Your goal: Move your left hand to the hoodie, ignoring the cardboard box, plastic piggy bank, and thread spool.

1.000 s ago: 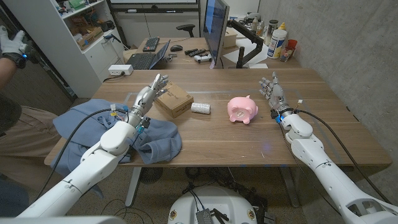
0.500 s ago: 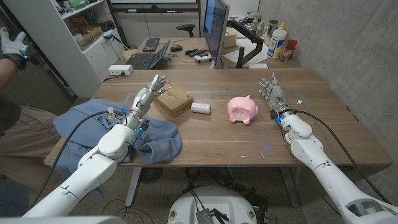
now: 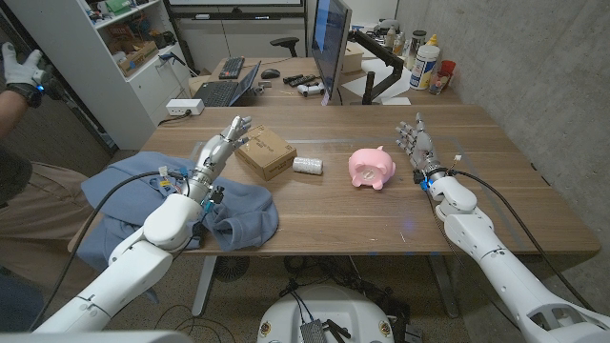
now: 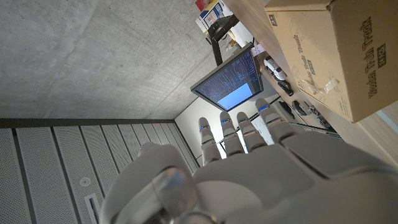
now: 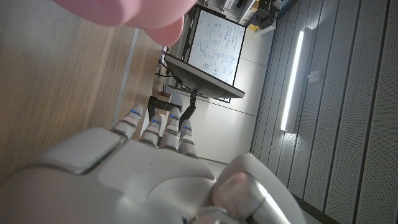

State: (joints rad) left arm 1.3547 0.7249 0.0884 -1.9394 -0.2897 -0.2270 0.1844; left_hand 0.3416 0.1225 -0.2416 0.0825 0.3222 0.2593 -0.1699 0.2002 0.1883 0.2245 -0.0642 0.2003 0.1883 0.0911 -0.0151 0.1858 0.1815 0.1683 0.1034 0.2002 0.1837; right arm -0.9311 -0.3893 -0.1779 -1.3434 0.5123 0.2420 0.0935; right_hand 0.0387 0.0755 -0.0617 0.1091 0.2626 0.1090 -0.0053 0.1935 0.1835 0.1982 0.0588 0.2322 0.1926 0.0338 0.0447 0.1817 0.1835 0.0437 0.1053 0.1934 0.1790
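— Leftward by a little: the left hand point(image 3: 221, 148) has drifted off the box point(image 3: 266, 152) toward the hoodie point(image 3: 143, 186) over the past second.

— Holding anything?

— Nothing; fingers point(image 4: 231, 134) straight and apart, raised over the hoodie's inner edge. The hoodie lies at the desk's point(image 3: 381, 214) left edge, spilling over it.

— And the right hand point(image 3: 417, 143)?

— Upright near the piggy bank point(image 3: 372, 169), fingers loosely extended, empty. Bare desk lies between spool point(image 3: 307, 165) and front edge.

An office-style robotics lab: behind the wooden table point(image 3: 381, 205), a desk holds a monitor point(image 3: 331, 43), laptop point(image 3: 225, 90) and keyboard point(image 3: 232, 68); shelving point(image 3: 114, 48) stands beside it.
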